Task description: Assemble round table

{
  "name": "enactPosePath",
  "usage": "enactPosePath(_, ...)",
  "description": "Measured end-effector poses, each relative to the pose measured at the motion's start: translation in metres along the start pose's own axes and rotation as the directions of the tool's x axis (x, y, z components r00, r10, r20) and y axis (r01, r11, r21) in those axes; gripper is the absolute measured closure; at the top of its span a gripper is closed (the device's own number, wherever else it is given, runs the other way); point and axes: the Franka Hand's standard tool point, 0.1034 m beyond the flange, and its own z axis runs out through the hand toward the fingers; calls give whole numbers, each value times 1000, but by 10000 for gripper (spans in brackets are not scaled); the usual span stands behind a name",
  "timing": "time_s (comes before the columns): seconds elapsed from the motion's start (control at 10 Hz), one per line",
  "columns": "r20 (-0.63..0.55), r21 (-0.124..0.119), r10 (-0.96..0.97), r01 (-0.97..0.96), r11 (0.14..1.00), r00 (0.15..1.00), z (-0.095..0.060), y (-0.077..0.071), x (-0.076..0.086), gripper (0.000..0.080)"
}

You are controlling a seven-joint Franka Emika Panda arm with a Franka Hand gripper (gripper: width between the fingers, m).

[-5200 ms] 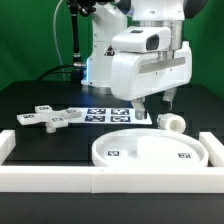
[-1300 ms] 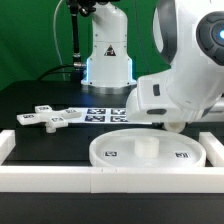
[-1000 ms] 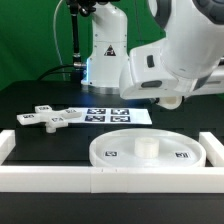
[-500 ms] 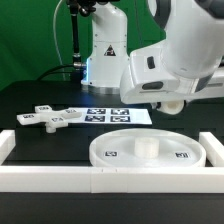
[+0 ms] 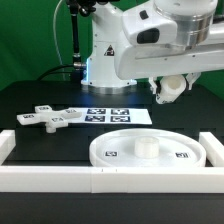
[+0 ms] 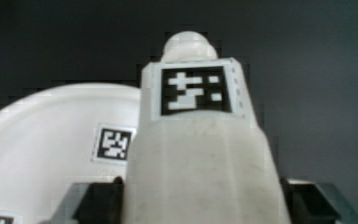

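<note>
The large rimmed round disc (image 5: 150,152) lies flat at the front with a small raised hub (image 5: 145,146) at its centre. My gripper (image 5: 170,90) is shut on the short cylindrical post (image 5: 168,87) and holds it in the air behind the disc's right side. In the wrist view the post (image 6: 197,130) with its square tag fills the middle between the dark fingers (image 6: 96,200), and part of the disc (image 6: 60,135) shows behind it. The flat cross-shaped piece (image 5: 50,118) lies on the table at the exterior view's left.
The marker board (image 5: 115,115) lies flat behind the disc. A white border wall (image 5: 100,182) runs along the front, with raised ends at both sides (image 5: 8,145). The robot's base (image 5: 100,60) stands at the back.
The post, which lay on the table behind the disc, is now held in the air. In the last half second the wrist has turned and risen, so the post shows.
</note>
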Motion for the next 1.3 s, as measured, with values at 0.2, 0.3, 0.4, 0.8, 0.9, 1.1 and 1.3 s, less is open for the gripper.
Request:
enactPosePath(0.2,-174,-13,1,-3,1000,985,-3,2,8,392)
enactPosePath(0.3,-241,-18,0,-5,1000,970,-4,3,12,392)
enactPosePath(0.4,-316,-26,-7,-1,1000,949,-6,6,15,392)
enactPosePath(0.8,-557,-64,-53,21,998,829,-37,15,31,392)
enactPosePath(0.9,-619,-74,-58,16,997,783,-36,17,33,392)
enactPosePath(1.1,-702,-92,-73,12,996,708,-37,21,33,392)
enactPosePath(1.3,-832,-160,-142,13,987,537,-45,30,29,392)
